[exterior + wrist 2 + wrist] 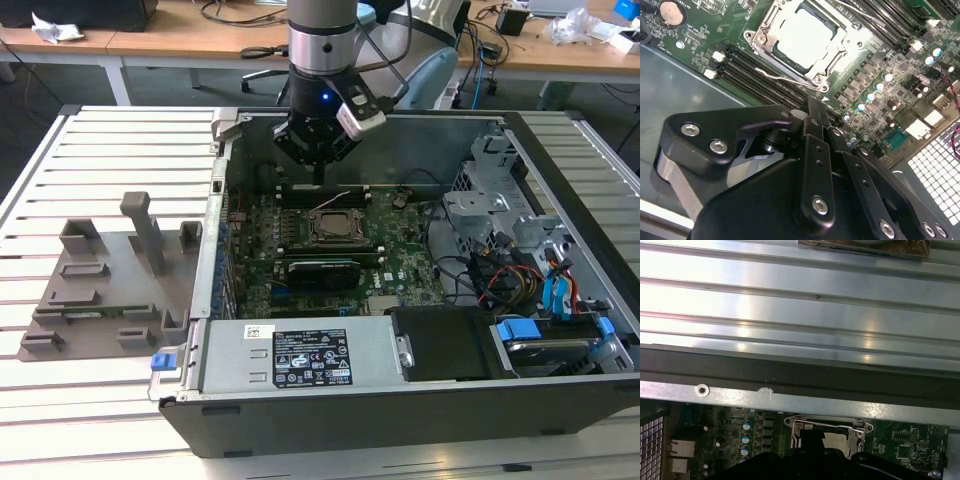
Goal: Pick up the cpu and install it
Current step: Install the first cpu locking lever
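The cpu is a pale silvery square lying flat inside the metal socket frame on the green motherboard. The first wrist view shows the same socket frame, partly hidden by the gripper body. In the exterior view the socket sits mid-board inside the open computer case. My gripper hangs above the board's far edge, just behind the socket and apart from it. Its fingers are shut together with nothing between them.
Dark memory slots run beside the socket, and a black card lies in front of it. A power supply fills the case front; drive cages and cables fill the exterior view's right. A grey fixture stands on the slatted table.
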Robot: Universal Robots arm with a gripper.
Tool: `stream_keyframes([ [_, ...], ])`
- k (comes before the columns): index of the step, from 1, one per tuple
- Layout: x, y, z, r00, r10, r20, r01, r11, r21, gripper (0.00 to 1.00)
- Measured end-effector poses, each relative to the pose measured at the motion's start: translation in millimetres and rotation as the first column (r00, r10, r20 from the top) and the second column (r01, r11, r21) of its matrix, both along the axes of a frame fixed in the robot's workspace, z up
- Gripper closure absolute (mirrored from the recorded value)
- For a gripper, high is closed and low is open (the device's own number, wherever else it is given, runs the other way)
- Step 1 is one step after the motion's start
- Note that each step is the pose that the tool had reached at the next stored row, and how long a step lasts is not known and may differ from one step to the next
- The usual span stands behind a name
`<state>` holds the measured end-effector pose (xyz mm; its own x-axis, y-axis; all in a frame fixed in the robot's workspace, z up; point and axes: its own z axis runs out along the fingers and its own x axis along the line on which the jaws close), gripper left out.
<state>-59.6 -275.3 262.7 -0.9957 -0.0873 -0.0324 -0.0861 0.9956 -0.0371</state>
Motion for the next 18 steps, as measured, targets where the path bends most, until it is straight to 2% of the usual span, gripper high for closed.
stream_keyframes([
  [3,0.2,-0.4,-0.1,1.0000,0.000,0.0000,0.000,1.0000,0.0000,0.89],
  [7,2.0,-5.7,-0.8,1.0000,0.000,-0.0004,0.000,1.0000,0.0000,0.89],
  [8,2.1,-9.3,-1.1,1.0000,0.000,-0.0004,0.000,0.9999,0.0119,0.89],
  [9,2.1,-11.3,-1.2,1.0000,0.000,-0.0004,0.000,0.9996,0.0290,0.89],
  [10,2.2,-12.9,-1.4,1.0000,0.000,-0.0003,0.000,0.9992,0.0412,0.89],
  [11,2.2,-14.4,-1.6,1.0000,0.000,-0.0003,0.000,0.9988,0.0494,0.89],
  [12,2.3,-16.1,-2.2,1.0000,0.000,-0.0003,0.000,0.9986,0.0533,0.89],
  [14,3.6,-16.5,-3.5,1.0000,0.004,-0.0004,-0.004,0.9985,0.0546,0.89],
  [17,4.4,-16.3,-9.2,0.9977,0.068,-0.0003,-0.068,0.9962,0.0545,0.89],
  [18,4.3,-16.2,-11.7,0.9977,0.068,-0.0003,-0.068,0.9962,0.0550,0.89],
])
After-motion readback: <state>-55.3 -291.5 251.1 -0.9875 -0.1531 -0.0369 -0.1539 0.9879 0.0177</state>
